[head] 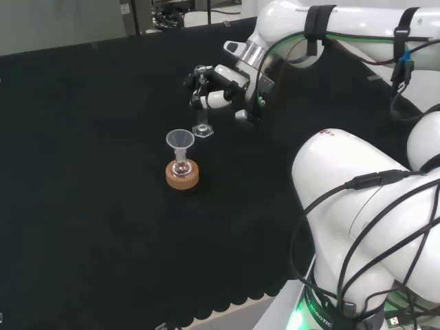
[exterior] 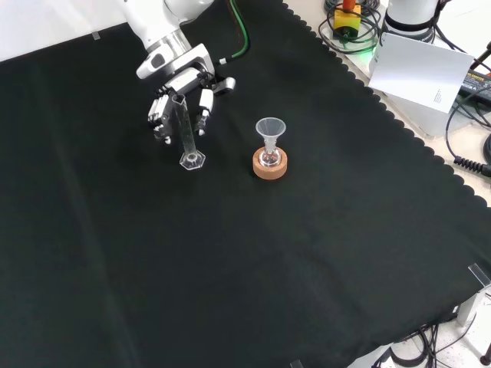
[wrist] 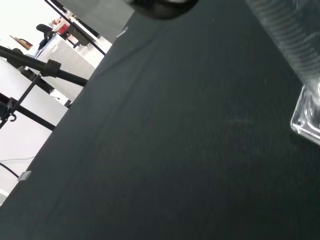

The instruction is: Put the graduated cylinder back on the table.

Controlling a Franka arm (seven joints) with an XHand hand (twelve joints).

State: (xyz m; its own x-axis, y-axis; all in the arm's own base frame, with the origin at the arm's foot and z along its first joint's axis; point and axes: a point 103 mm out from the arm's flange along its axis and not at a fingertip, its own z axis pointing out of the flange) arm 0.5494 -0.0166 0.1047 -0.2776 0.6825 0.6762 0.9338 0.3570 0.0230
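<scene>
A clear graduated cylinder (exterior: 185, 130) with a hexagonal foot is held near its top by the hand (exterior: 178, 98), whose fingers curl round the tube. It leans slightly, and its foot (exterior: 192, 160) is at or just above the black cloth; I cannot tell whether it touches. In the head view the hand (head: 218, 88) grips the cylinder (head: 201, 117) just behind the funnel. In the wrist view the cylinder (wrist: 292, 42) and its foot (wrist: 307, 117) show close up over the cloth.
A clear funnel (exterior: 270, 129) sits in a small flask on a cork ring (exterior: 270, 165), to the right of the cylinder in the front view. In the head view the cork ring (head: 183, 175) lies nearer than the cylinder. The arm's white links (head: 364, 206) stand at the right.
</scene>
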